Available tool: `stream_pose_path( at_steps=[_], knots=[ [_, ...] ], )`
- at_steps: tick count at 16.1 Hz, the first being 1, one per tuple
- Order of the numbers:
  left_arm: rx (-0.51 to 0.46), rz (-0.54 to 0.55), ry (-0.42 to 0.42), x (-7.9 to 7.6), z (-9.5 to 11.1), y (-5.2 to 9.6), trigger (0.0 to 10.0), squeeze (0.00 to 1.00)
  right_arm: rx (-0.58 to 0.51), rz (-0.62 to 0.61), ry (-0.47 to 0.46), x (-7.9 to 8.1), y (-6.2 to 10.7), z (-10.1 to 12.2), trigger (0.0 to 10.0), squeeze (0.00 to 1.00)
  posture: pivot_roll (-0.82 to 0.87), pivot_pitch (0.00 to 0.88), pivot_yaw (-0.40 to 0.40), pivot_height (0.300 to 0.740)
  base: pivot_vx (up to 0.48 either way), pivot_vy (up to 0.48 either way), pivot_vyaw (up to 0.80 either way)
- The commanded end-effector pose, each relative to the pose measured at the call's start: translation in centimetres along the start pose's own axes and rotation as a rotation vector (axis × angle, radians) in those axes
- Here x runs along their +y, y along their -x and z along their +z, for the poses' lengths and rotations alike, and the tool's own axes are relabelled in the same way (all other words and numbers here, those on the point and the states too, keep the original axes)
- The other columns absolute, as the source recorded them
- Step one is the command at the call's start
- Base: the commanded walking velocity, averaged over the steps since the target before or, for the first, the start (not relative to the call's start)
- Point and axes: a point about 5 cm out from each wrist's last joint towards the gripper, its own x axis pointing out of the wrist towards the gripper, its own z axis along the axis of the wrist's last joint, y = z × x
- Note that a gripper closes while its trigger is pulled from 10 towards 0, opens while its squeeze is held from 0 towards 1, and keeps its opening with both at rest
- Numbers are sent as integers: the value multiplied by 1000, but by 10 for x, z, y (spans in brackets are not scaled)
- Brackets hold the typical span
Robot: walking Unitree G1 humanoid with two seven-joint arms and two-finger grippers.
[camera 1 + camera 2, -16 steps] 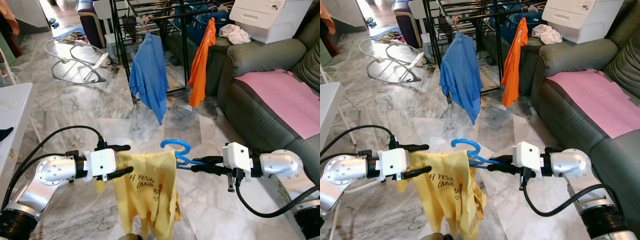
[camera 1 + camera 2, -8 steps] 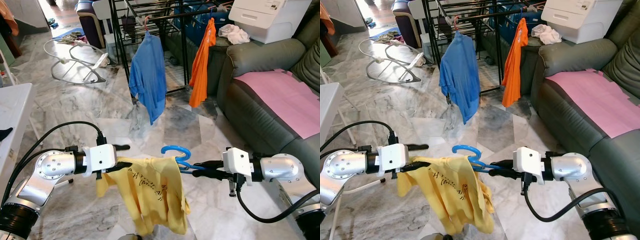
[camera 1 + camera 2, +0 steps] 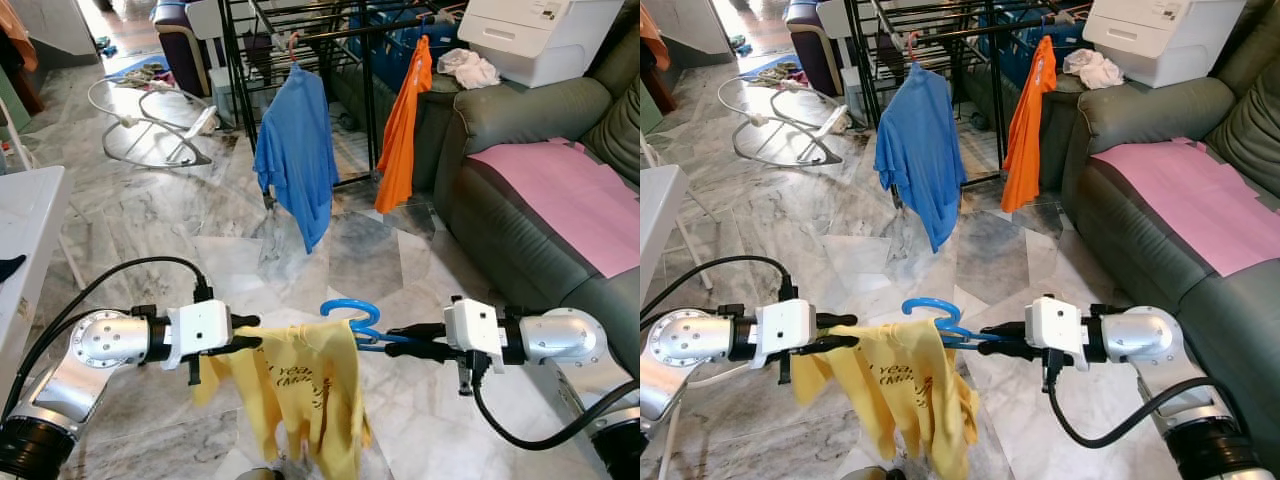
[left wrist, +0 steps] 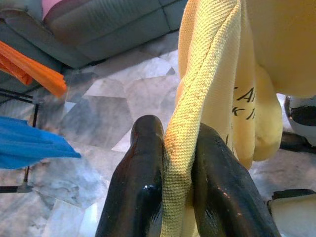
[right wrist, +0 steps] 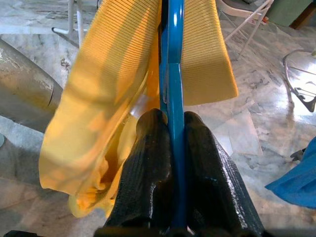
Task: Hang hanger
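A blue plastic hanger (image 3: 352,316) carries a yellow T-shirt (image 3: 305,395) with dark lettering, held in the air between my two arms. My right gripper (image 3: 392,339) is shut on the hanger's arm, seen close in the right wrist view with the blue bar (image 5: 174,123) pinched between its fingers (image 5: 148,173). My left gripper (image 3: 248,333) is shut on the shirt's left shoulder; the left wrist view has yellow fabric (image 4: 197,123) squeezed between the fingers (image 4: 136,182). A black drying rack (image 3: 300,30) stands farther ahead.
On the rack hang a blue shirt (image 3: 297,150) and an orange garment (image 3: 401,130). A grey sofa (image 3: 520,180) with a pink sheet runs along the right. A white table (image 3: 25,230) is at the left, a wire frame (image 3: 150,120) lies on the marble floor.
The shirt has swung back under the hanger and hangs narrower. The left gripper's fingers have closed tighter on the shoulder. Both arms stay at about the same place.
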Motion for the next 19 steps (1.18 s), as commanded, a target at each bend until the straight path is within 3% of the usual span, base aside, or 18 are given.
stream_pose_path(
  at_steps=[1,6,8,9,19],
  knots=[
    [15,-26,-3,-1,0,3,0,0,-21,11,35,-4,-1,6,10000,0,-65,53,43,740,0,0,0],
    [17,-54,36,-6,-1,1,0,0,16,-34,41,-9,-3,3,10000,0,-62,59,37,740,0,0,0],
    [11,-32,41,-5,-1,2,0,0,37,-43,-10,-12,-5,-1,10000,0,-59,56,36,740,0,0,0],
    [10,-22,40,-4,-2,2,0,0,26,-44,-47,-13,-6,-1,10000,1000,-59,56,36,740,0,0,0],
    [-10,118,104,-7,-12,11,0,0,130,-147,-5,-37,10,-5,10000,1000,-62,56,31,740,0,0,0]
  ],
)
